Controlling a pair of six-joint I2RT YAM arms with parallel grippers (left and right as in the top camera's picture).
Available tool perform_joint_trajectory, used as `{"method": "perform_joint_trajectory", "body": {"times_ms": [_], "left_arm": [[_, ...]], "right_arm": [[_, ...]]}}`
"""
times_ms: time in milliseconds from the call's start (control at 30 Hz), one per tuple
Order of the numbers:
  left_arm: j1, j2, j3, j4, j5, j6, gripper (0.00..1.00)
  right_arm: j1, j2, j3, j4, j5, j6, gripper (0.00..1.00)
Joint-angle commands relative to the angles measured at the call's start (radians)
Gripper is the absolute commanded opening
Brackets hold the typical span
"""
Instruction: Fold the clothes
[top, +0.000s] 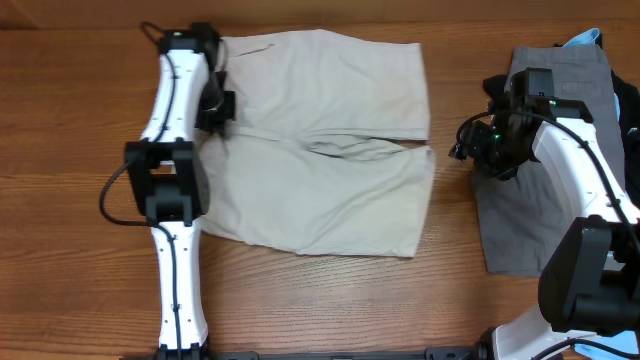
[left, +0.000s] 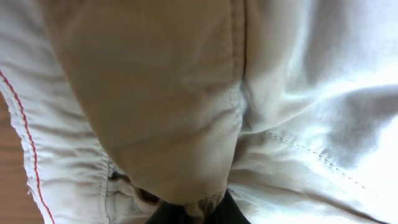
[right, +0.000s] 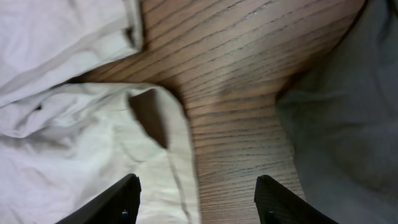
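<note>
Overhead view: the khaki shorts (top: 320, 150) lie spread on the desk (top: 80, 100), waistband to the left and legs to the right. The left tool (top: 216, 108) sits at the waistband, closed on a pinched fold of khaki cloth, as the left wrist view shows. The right tool (right: 198, 200) hangs wide open and empty over bare wood, between a leg hem and the grey shorts (top: 520, 230).

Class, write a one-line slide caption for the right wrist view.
Open right gripper above the bare table strip, between the beige shorts on one side and the grey shorts on the other.
</note>
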Motion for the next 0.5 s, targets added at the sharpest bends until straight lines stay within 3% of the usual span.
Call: {"method": "perform_joint_trajectory", "body": {"times_ms": [0, 33, 67, 133, 300, 467], "left_arm": [[0.058, 0.066, -0.008, -0.026, -0.089, -0.010, 0.10], [0.061, 0.066, -0.008, -0.037, -0.087, -0.009, 0.33], [0.063, 0.066, -0.008, -0.049, -0.087, -0.008, 0.64], [0.063, 0.065, -0.007, -0.093, -0.086, 0.006, 0.81], [0.062, 0.028, 0.012, -0.187, -0.086, -0.003, 0.86], [0.062, -0.123, 0.020, -0.197, -0.022, -0.003, 0.93]], "right_arm": [[0.005, -0.028, 0.020, 0.010, 0.001, -0.004, 0.63], [0.005, -0.028, 0.020, 0.013, 0.001, -0.004, 0.63], [0.005, -0.028, 0.020, 0.017, 0.001, -0.004, 0.63], [0.005, -0.029, 0.028, 0.019, 0.001, -0.004, 0.61], [0.005, -0.063, 0.131, -0.064, 0.001, -0.005, 0.60], [0.005, -0.161, 0.290, -0.216, 0.001, -0.008, 0.60]]}}
